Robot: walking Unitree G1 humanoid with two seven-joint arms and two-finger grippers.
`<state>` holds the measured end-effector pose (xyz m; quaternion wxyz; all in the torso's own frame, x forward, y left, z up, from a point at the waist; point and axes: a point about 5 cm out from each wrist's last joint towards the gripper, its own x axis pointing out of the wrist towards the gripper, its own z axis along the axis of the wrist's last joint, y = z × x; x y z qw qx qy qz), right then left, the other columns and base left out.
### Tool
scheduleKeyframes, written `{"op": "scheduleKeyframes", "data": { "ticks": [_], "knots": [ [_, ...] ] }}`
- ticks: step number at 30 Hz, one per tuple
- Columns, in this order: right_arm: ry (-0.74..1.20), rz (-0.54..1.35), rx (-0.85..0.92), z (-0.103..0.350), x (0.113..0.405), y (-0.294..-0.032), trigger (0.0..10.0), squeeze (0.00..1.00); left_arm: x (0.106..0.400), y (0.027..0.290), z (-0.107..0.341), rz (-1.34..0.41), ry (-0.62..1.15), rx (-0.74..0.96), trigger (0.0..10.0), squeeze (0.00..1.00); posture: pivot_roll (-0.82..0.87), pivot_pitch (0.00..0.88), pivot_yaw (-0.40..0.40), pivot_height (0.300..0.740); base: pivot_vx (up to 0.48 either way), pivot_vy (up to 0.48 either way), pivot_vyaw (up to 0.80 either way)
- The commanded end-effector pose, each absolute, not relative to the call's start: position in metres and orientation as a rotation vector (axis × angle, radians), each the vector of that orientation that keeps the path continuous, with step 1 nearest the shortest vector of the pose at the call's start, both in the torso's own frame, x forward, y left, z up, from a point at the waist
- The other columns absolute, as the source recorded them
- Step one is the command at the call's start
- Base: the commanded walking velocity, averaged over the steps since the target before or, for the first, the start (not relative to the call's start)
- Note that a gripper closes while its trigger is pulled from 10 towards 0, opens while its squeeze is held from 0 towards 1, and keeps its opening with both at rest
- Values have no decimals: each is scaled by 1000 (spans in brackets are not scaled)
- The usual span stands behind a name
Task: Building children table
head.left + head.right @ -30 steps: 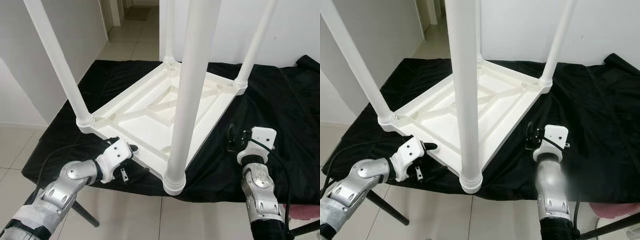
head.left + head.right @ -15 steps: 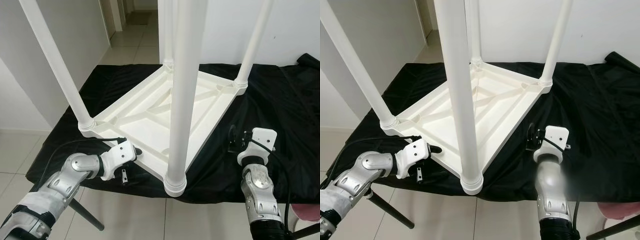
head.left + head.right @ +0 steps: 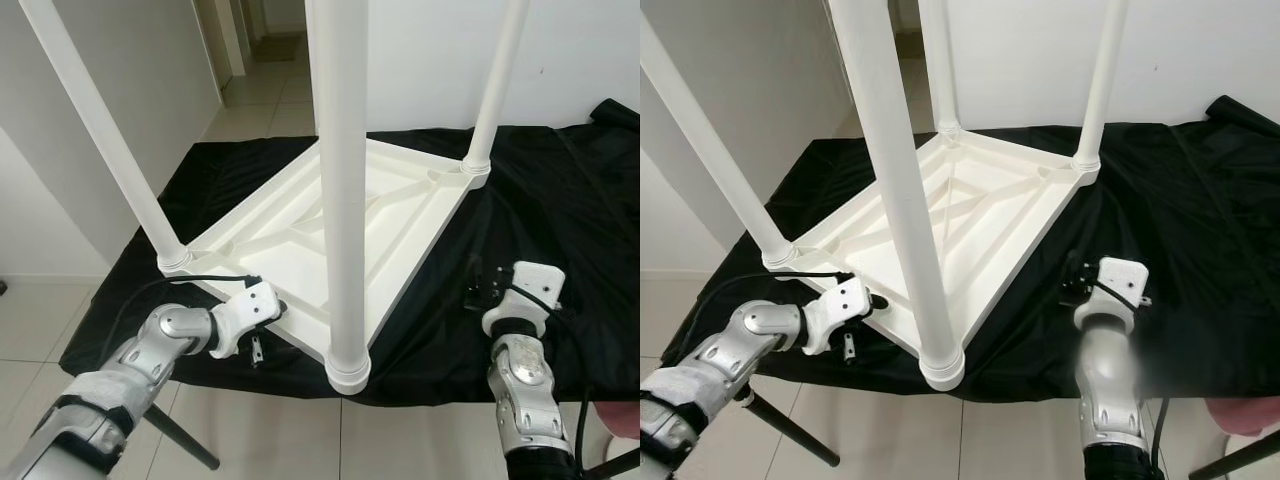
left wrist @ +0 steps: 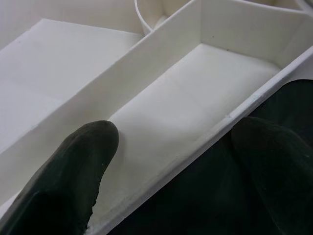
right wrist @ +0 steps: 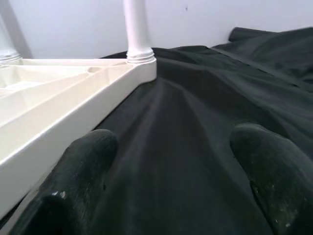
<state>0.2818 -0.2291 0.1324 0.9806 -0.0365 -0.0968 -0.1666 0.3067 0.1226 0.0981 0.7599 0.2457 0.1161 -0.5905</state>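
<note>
- Children's table (image 3: 330, 225): inverted on the black-draped surface (image 3: 560, 230), four legs fitted and upright.
- Left pincer (image 4: 171, 161): open, straddling the near frame rim, not clamped; right pincer (image 5: 171, 161): open, empty, beside the frame.
- Step, by judgement: assembly near complete; next, gripping the rim to right the table.

No text, label, brand, number or sign can be read anywhere on the upturned white table (image 3: 330, 225) or on the black cloth (image 3: 560, 220) beneath it.

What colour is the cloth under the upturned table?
Black; the cloth shows best in the left eye view.
</note>
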Motion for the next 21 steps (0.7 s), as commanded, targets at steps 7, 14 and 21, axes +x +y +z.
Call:
{"op": "scheduleKeyframes", "data": {
  "ticks": [7,14,21],
  "knots": [
    [-198,-340,-71,131,279,-226,10000,0,302,120,90,-1371,325,396,10000,0,-58,11,155,740,0,0,0],
    [-196,-339,-70,132,281,-225,10000,0,307,113,96,-1311,259,271,1216,0,-46,21,143,740,0,0,0],
    [-197,-328,-68,133,284,-223,10000,0,296,100,93,-1335,234,194,0,0,-37,21,133,740,0,0,0]
  ]
}}
